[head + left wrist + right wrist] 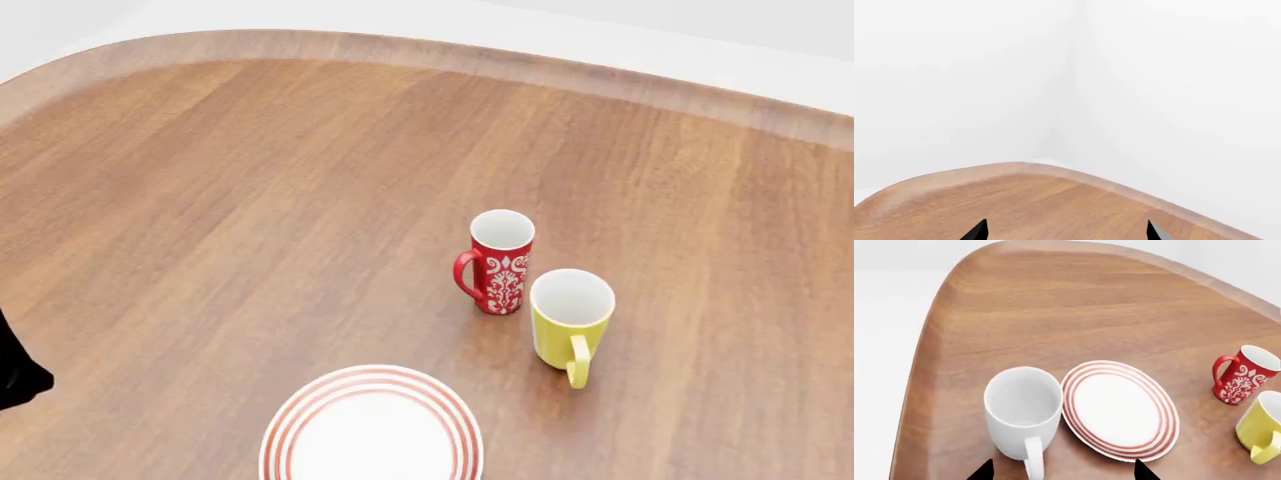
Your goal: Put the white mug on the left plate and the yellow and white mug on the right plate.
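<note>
Approach to the white mug, right arm

The right gripper [1061, 471] hangs with jaws spread and empty above the white mug [1023, 410], whose handle faces the gripper. The mug stands upright on the table [1054, 310], touching or just beside a ringed plate [1121, 410]; which plate this is cannot be told. Descend centred over the handle, clearing the plate rim. The left gripper [1066, 231] is released, holding nothing.

One mug [1023, 412] is plain white, another [571, 315] yellow outside, white inside, a third [498, 262] red with white florals; the plate [1119, 409] is white, red-ringed; the table [267, 200] is brown wood.
</note>
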You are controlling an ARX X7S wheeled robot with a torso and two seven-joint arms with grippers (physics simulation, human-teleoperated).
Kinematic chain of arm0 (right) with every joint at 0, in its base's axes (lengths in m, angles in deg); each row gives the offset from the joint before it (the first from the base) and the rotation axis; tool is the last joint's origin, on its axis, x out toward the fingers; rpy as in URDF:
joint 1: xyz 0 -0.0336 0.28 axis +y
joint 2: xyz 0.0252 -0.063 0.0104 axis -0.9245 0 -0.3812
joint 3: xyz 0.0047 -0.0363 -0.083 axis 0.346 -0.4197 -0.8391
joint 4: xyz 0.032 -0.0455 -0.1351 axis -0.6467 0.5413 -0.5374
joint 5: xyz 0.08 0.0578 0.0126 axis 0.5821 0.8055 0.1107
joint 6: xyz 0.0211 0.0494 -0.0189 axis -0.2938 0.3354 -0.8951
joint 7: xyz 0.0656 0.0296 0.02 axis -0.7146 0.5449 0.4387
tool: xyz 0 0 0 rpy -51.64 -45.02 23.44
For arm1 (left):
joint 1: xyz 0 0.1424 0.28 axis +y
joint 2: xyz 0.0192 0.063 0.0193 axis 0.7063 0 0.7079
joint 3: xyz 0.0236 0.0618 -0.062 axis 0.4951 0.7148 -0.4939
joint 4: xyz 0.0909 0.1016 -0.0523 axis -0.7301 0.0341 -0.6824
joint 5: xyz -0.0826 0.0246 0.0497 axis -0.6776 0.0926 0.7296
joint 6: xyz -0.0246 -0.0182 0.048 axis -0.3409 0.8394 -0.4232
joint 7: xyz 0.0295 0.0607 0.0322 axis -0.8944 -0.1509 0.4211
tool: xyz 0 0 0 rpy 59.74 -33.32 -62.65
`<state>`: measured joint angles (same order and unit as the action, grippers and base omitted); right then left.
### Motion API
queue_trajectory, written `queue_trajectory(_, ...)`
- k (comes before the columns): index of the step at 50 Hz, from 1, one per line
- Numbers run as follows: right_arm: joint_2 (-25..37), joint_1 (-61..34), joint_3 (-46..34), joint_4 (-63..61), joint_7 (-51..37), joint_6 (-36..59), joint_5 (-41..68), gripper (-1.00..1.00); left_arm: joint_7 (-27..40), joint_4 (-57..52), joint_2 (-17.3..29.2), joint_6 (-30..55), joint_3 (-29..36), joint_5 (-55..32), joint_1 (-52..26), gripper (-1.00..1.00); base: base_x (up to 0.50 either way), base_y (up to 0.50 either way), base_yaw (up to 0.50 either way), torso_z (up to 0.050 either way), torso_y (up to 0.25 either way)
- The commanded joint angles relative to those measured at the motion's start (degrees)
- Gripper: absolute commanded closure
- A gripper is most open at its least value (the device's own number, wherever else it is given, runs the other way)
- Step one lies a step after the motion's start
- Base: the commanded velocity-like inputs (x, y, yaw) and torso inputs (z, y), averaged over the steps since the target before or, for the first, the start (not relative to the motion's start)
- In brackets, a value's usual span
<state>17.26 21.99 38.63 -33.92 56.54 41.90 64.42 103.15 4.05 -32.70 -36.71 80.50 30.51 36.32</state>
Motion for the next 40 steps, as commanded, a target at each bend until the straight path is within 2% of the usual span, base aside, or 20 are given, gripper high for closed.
queue_trajectory(1,-1.76,-10.20,-6.31,8.89,7.22,1.71,-0.14,-1.00,0.51,0.11,0.05,-0.45,0.14,-0.09,-0.01,-1.00,0.00,0.00,0.00,0.000,0.000)
queue_trajectory(19,-7.06,-18.37,-14.72,24.35,13.63,0.06,-4.42,-1.00,1.21,-0.74,0.61,-0.43,-0.05,-0.85,0.55,-1.00,0.00,0.00,0.00,0.000,0.000)
queue_trajectory(40,-11.12,-21.88,-21.69,34.04,18.03,-2.49,-7.84,-1.00,2.31,-1.75,1.24,0.07,-0.12,-1.59,1.23,-1.00,0.00,0.00,0.00,0.000,0.000)
